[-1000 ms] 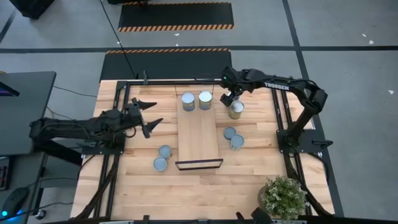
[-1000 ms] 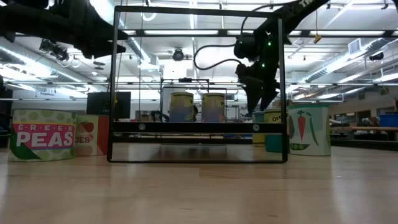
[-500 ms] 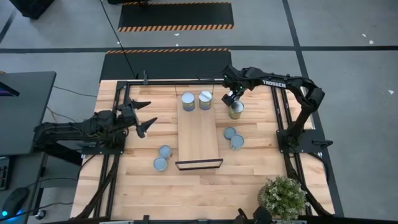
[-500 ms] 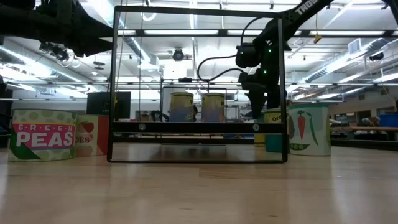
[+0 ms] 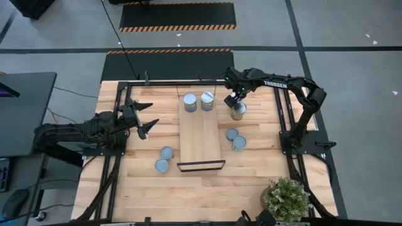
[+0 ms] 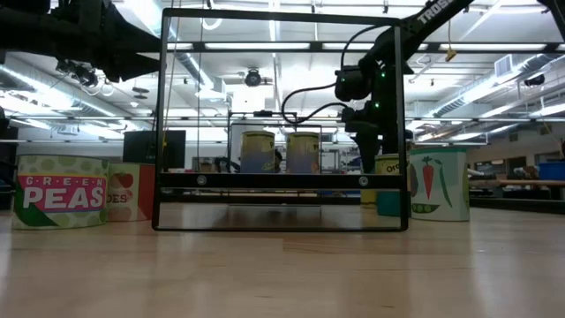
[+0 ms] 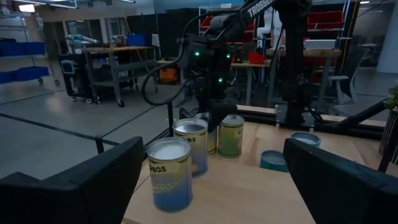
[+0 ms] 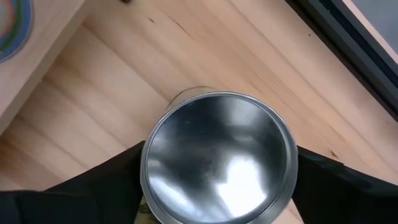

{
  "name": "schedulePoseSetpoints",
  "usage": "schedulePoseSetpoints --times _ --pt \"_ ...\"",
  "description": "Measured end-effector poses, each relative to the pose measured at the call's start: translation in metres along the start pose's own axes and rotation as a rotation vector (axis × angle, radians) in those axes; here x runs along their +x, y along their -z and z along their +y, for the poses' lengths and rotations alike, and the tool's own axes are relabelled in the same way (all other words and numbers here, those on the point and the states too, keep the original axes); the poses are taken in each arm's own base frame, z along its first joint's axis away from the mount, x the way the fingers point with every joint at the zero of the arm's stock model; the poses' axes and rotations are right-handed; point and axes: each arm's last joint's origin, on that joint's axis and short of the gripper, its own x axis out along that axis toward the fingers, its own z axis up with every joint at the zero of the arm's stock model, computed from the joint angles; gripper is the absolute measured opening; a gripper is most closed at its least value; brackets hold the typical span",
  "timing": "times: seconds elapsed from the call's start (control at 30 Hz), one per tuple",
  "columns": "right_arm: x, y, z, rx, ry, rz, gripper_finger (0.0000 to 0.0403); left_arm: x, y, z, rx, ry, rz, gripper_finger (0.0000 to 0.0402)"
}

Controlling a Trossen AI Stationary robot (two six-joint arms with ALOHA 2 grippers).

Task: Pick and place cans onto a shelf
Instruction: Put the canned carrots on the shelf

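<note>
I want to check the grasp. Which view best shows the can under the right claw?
The right wrist view: the can fills it, silvery top between the right claw fingers. The high view shows it small beside the shelf; the low view only its edge; the left wrist view half hides it.

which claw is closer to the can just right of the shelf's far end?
Right. The right claw is directly over that can, fingers straddling it in its wrist view. The left claw hangs open left of the shelf, well off to the can's left.
</note>
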Motion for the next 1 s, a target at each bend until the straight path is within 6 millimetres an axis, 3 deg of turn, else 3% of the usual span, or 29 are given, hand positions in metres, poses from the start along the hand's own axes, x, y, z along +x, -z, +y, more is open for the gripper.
schedulePoseSetpoints --times 0.23,0.43,0.7,1.0 --pt "-0.005 0.001 -0.001 -0.028 -0.004 -0.009 0.0324 0.000 0.000 0.000 0.001 0.000 0.000 0.0393" --pt "-0.032 -0.005 0.008 -0.089 -0.015 -0.060 0.0334 0.000 0.000 0.000 0.000 0.000 0.000 0.0393" --pt "-0.075 -0.002 0.058 -0.278 -0.036 -0.126 0.0333 0.000 0.001 0.000 -0.004 0.000 0.005 0.0393" --pt "-0.089 0.031 0.120 -0.552 -0.149 -0.112 0.0336 0.000 0.001 0.000 -0.023 0.000 0.006 0.0393"
